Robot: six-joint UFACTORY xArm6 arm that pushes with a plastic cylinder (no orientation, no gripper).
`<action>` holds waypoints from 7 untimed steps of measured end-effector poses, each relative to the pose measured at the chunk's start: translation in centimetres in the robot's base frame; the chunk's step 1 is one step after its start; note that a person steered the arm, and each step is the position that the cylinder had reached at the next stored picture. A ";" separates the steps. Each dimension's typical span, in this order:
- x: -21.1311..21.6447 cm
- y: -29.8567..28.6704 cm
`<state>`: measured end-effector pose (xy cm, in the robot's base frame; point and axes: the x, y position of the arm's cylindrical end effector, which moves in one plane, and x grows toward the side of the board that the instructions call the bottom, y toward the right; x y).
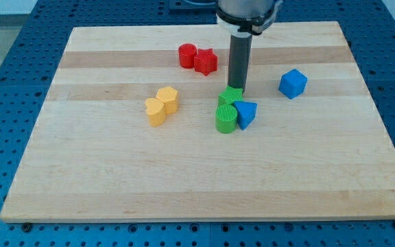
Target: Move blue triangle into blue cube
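Note:
The blue triangle [245, 112] lies near the board's middle, touching the right side of two green blocks: a green cylinder [225, 118] and a green block [230, 97] just above it. The blue cube [293, 83] stands apart, to the upper right of the triangle. My tip [238, 90] comes down from the view's top and ends just above the green block and the blue triangle, close to or touching the green block's top edge.
A red cylinder [187, 55] and a red star-like block [206, 62] sit together near the top. Two yellow blocks [167, 99] [156, 111] sit together at the left of middle. The wooden board [115, 178] lies on a blue perforated table.

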<state>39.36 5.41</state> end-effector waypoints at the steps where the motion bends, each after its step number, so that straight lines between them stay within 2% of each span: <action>1: 2.4 0.0; 2: 4.3 0.0; 4: 4.2 1.0; 5: 8.1 6.4; 6: 10.0 6.4; 7: 16.6 6.2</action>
<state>55.93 11.58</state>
